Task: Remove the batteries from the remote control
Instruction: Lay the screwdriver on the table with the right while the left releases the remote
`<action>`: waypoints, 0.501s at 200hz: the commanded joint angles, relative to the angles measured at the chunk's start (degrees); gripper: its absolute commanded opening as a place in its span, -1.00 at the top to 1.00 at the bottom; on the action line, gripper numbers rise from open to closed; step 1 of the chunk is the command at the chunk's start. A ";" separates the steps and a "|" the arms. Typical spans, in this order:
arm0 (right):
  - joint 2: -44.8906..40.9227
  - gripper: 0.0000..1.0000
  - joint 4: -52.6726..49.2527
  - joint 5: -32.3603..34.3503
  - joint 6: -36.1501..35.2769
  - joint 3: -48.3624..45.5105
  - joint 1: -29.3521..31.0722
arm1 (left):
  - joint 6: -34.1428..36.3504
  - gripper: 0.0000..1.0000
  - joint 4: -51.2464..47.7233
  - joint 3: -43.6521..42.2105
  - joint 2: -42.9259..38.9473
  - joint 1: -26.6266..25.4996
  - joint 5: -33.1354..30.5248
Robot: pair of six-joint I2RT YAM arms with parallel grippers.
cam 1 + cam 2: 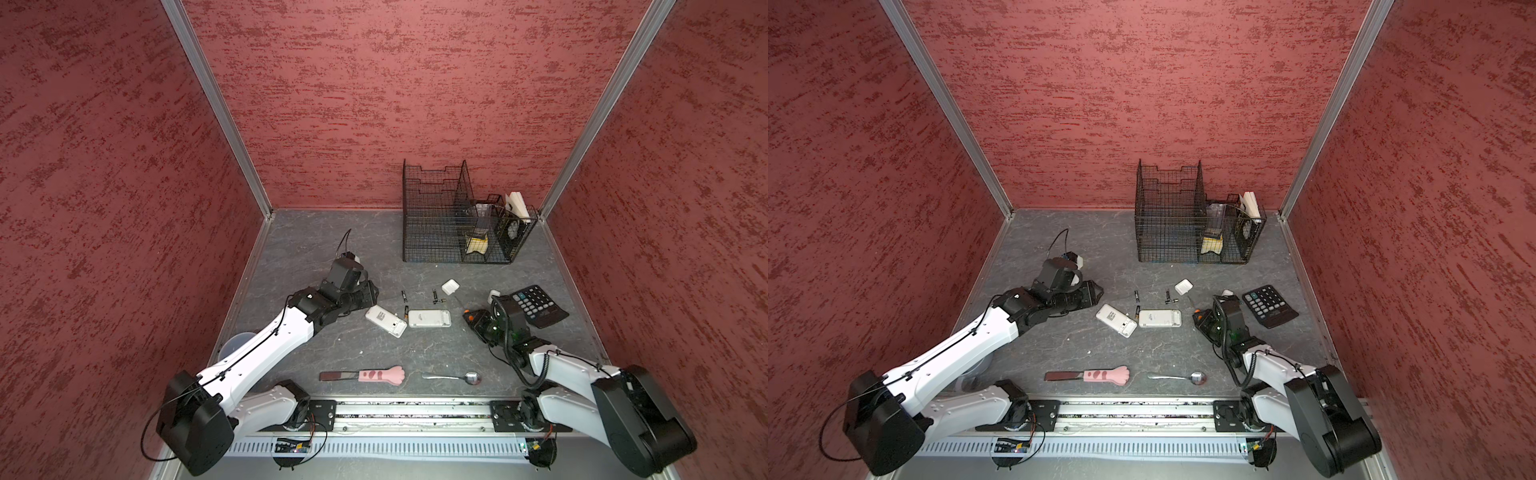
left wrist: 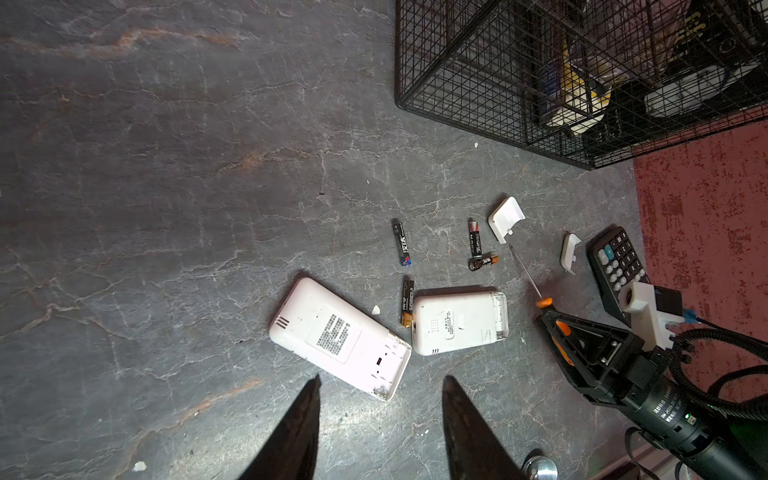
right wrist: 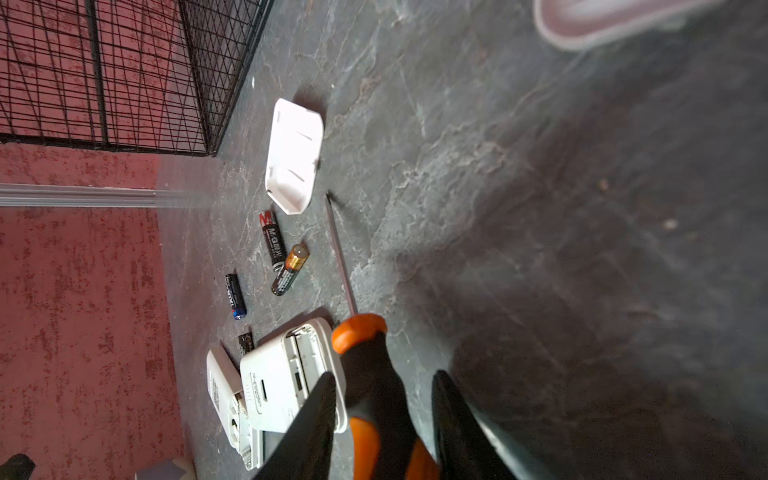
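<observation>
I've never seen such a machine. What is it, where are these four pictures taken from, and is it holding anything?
Two robot arms with pincer grippers work on a table. Two pictures look down from overhead; two come from wrist cameras. Two opened white remotes lie there, four batteries beside them, plus covers, a calculator, a spoon and a wire basket. The left gripper is open and empty. The right gripper straddles the handle of a screwdriver, a gap on one side.
</observation>
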 commanded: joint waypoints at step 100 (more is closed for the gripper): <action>-4.56 -0.50 -23.95 9.66 0.13 8.49 -0.29 | 1.65 -0.34 -0.88 -1.74 -2.78 5.67 0.37</action>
